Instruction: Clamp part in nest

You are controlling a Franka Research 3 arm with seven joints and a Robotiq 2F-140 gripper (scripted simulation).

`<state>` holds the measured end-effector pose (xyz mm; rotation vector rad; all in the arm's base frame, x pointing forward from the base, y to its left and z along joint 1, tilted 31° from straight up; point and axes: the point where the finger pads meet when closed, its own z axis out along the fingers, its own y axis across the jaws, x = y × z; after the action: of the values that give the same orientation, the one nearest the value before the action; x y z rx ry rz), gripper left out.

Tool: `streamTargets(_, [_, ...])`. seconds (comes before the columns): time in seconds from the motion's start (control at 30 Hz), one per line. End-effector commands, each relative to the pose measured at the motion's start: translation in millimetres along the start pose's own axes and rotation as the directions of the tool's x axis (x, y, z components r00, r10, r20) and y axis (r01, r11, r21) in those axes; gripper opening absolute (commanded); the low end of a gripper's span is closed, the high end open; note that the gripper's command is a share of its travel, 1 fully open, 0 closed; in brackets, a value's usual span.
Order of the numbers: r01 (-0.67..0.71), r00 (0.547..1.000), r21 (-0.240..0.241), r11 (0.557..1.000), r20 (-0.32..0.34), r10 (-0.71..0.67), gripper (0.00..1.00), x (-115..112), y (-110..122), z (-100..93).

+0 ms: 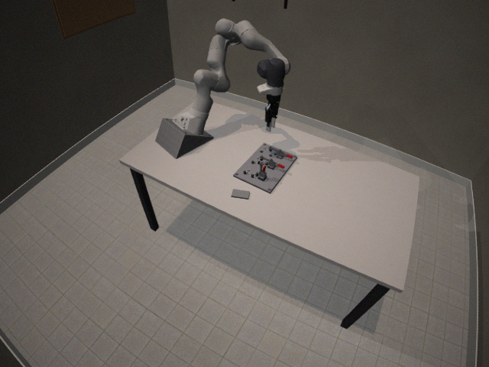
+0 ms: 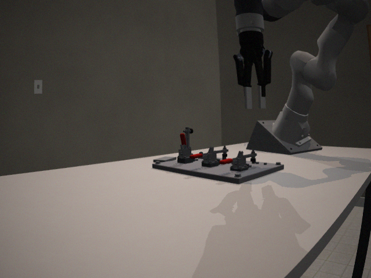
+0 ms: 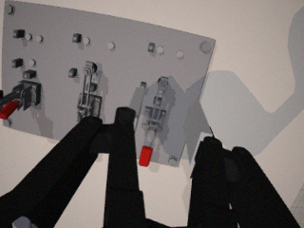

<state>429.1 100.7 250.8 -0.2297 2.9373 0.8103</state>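
The part (image 1: pixel 240 193) (image 2: pixel 164 158), a flat grey plate, lies on the table beside the fixture (image 1: pixel 276 180) (image 2: pixel 215 172) (image 3: pixel 52 62); it is outside the wrist view. The clamp nearest the part (image 1: pixel 262 174) (image 2: pixel 184 154) (image 3: pixel 30 95) stands open, bar upright. The middle clamp (image 1: pixel 271 164) (image 2: pixel 210 158) (image 3: pixel 90 102) and the far clamp (image 1: pixel 280 154) (image 2: pixel 239 162) (image 3: pixel 156 114) have lowered bars and low red handles; whether they are locked cannot be told. No part shows in any nest. My gripper (image 1: pixel 270 128) (image 2: pixel 255 106) (image 3: pixel 164 107) is partly open and empty, high above the far-clamp end.
The arm's wedge-shaped base (image 1: pixel 171 138) (image 2: pixel 269 139) stands at the robot's end of the table (image 1: pixel 335 205) (image 2: pixel 119 209). The raised bar of the open clamp is the tallest thing on the fixture. Bolt heads sit at the fixture's corners.
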Motion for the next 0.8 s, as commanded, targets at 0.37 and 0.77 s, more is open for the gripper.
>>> streamTargets(0.37, [-0.002,1.0,-0.001,1.0,0.003,0.002,0.28,-26.4,0.7,0.6])
streamTargets(0.77, [-0.002,1.0,-0.001,1.0,0.003,0.002,0.28,-95.3,0.7,0.4])
